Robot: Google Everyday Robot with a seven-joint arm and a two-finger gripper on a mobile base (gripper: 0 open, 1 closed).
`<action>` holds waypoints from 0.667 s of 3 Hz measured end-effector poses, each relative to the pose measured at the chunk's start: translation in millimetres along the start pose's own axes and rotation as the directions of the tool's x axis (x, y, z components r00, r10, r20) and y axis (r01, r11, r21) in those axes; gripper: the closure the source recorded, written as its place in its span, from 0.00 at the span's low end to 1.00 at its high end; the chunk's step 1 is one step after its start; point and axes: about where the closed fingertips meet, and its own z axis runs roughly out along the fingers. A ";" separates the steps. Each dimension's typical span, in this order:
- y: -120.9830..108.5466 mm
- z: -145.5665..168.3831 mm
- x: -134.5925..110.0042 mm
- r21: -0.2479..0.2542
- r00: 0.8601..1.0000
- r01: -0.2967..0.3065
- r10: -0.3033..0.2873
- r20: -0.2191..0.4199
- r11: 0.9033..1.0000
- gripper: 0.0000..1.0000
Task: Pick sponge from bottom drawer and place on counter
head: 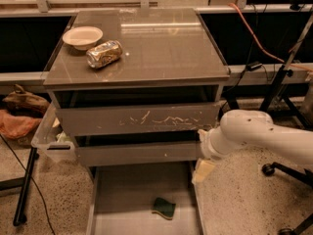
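The sponge (pixel 164 208), dark green on top with a yellow edge, lies flat on the grey floor of the open bottom drawer (pixel 122 199), right of its middle. The counter (pixel 161 48) is the glossy grey-brown top of the cabinet. My white arm reaches in from the right. Its gripper (pixel 203 170) hangs at the drawer's right wall, just below the middle drawer front, above and to the right of the sponge and apart from it. It holds nothing that I can see.
A crushed gold can (pixel 103 54) and a pale bowl (pixel 82 36) sit on the counter's left part. Two scratched grey drawers (pixel 137 119) are closed. A clear bin (pixel 49 138) hangs at the cabinet's left. Chair wheels (pixel 269 169) stand on the floor at the right.
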 end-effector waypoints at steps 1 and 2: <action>8.3 74.3 3.8 -0.001 0.998 0.033 -0.033 0.058 0.999 0.00; 14.1 118.5 1.5 0.031 0.992 0.054 -0.057 0.109 0.998 0.00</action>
